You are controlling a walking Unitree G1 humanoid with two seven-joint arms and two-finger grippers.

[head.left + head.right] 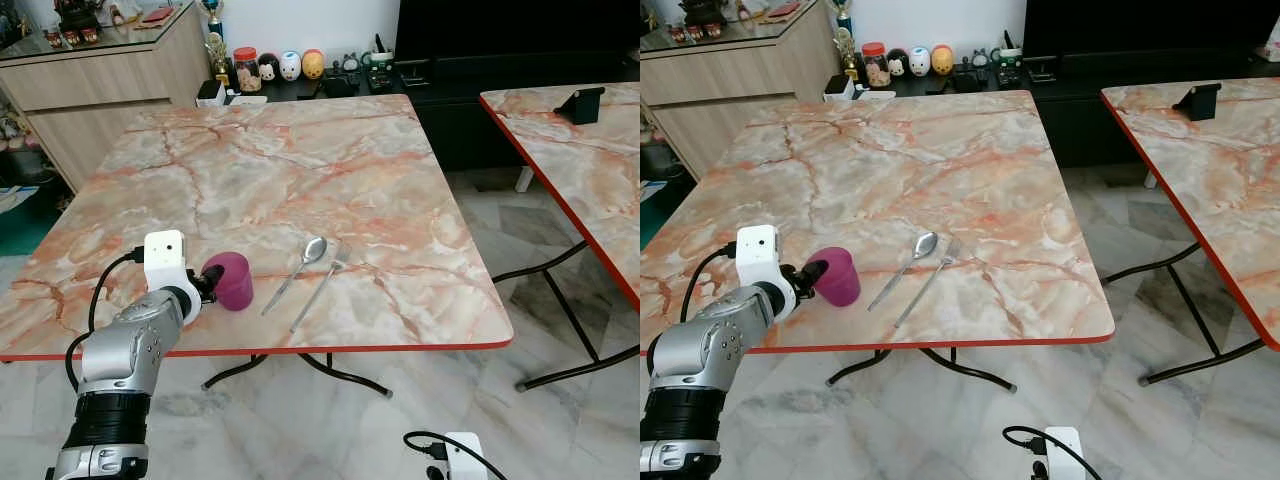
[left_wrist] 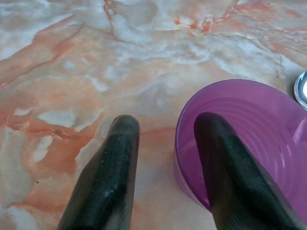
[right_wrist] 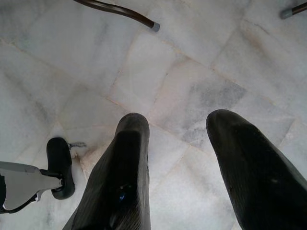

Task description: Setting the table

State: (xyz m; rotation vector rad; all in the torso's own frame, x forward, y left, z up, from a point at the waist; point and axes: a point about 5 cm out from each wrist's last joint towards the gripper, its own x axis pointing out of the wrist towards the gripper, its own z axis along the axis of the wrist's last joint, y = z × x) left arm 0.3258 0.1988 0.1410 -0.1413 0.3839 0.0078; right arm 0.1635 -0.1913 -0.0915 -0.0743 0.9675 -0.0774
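Left wrist view: your left gripper (image 2: pixel 165 143) straddles the purple cup's (image 2: pixel 259 139) rim, one finger inside, one outside, gap too wide to call a grip. The cup stands upright near the marble table's (image 1: pixel 300 170) front edge, left of spoon (image 1: pixel 298 268) and fork (image 1: pixel 322 284). Your right gripper (image 3: pixel 184 139) hangs parted over floor.

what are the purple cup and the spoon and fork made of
Purple cup: likely plastic; it looks translucent, with ridged rings inside. Spoon and fork: probably polished metal, silvery with bright glints. Neither can be confirmed by look alone.
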